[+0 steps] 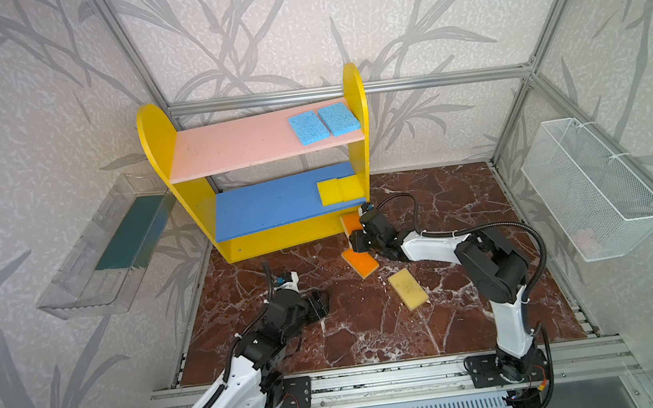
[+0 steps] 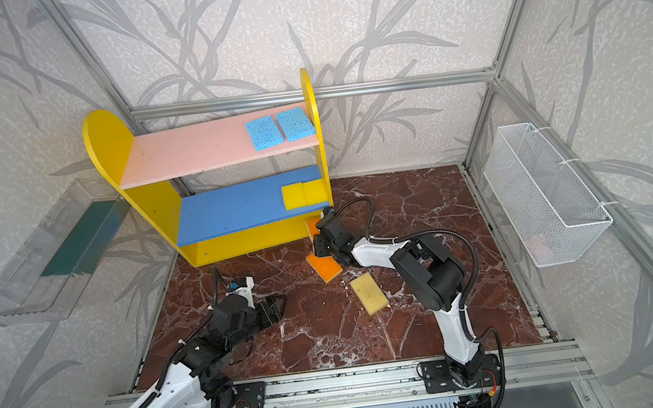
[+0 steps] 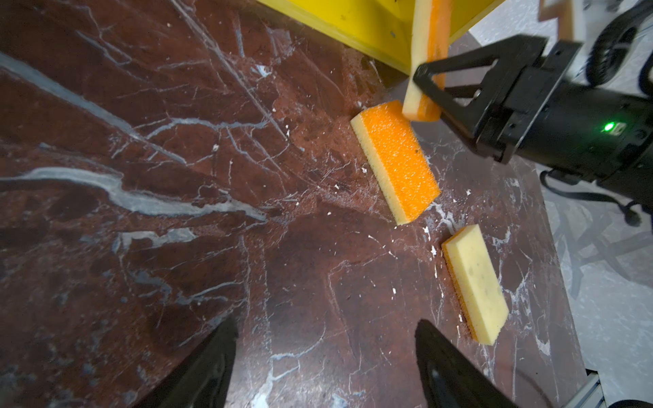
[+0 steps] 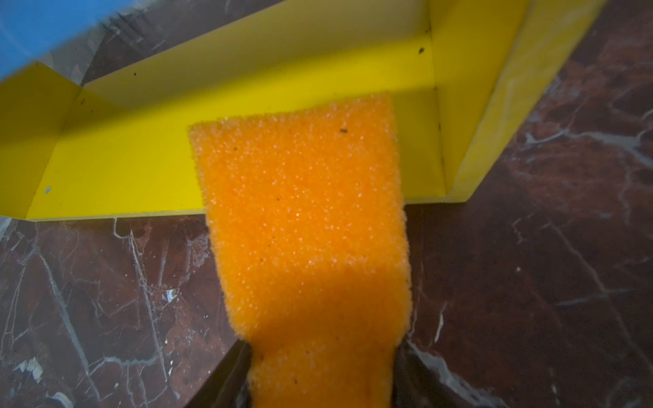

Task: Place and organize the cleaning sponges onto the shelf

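Observation:
My right gripper (image 4: 323, 353) is opening around an orange sponge (image 4: 304, 212), whose far end lies over the right end of the shelf's yellow base (image 4: 123, 169). In both top views this sponge (image 1: 351, 224) sits at the lower right corner of the shelf (image 1: 154, 141). Two light blue sponges (image 1: 307, 127) lie side by side on the pink board, two bright yellow ones (image 1: 329, 192) on the blue board. A second orange sponge (image 1: 360, 263) and a pale speckled one (image 1: 408, 289) lie on the floor. My left gripper (image 3: 325, 323) hangs open over bare marble, left of them.
A clear plastic tray (image 1: 75, 292) with a dark green liner hangs on the left wall. A white wire mesh basket (image 1: 595, 187) hangs on the right wall. Aluminium rails (image 1: 378, 379) frame the red marble floor at the front.

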Tool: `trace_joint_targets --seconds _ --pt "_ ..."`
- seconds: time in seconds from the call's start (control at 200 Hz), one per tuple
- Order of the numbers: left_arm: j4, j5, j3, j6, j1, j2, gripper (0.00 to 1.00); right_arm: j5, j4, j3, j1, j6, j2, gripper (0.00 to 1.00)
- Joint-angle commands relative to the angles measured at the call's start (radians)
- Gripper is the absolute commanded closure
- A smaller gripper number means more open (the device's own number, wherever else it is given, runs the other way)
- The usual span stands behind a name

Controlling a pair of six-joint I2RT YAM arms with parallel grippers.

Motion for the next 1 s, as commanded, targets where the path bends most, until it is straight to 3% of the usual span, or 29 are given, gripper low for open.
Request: trace_joint_targets --seconds 0.0,0.295,0.57,0.65,0.765,0.805,0.875,0.904,0.994 --pt "-0.014 0.001 -0.006 0.019 0.004 0.013 0.19 0.050 0.022 0.052 0.003 -0.007 0.031 0.40" --pt "-0.032 0.007 0.027 0.041 0.005 0.039 0.19 0.052 0.022 0.070 0.003 -0.040 0.043 0.16" --pt "-0.026 -0.010 0.045 0.027 0.005 0.045 0.20 0.034 0.062 -0.020 0.004 -0.049 -0.044 0.17" --pt "-0.007 -0.020 0.057 0.021 0.004 0.063 0.22 0.010 0.090 -0.076 -0.007 -0.042 -0.093 0.26" --pt "0.053 -0.026 0.083 0.016 0.005 0.129 0.35 -0.104 0.146 -0.167 -0.056 -0.002 -0.155 0.51" --pt "0.079 -0.026 0.097 0.015 0.007 0.165 0.46 -0.156 0.164 -0.194 -0.080 0.013 -0.170 0.60" --pt "0.140 -0.017 0.123 0.011 0.007 0.246 0.87 -0.261 0.174 -0.220 -0.123 0.037 -0.181 0.77" --pt "0.172 -0.016 0.132 0.006 0.006 0.282 1.00 -0.307 0.165 -0.225 -0.140 0.038 -0.182 0.84" --pt "0.257 -0.013 0.172 -0.009 0.006 0.410 1.00 -0.376 0.132 -0.232 -0.165 0.025 -0.181 0.95"
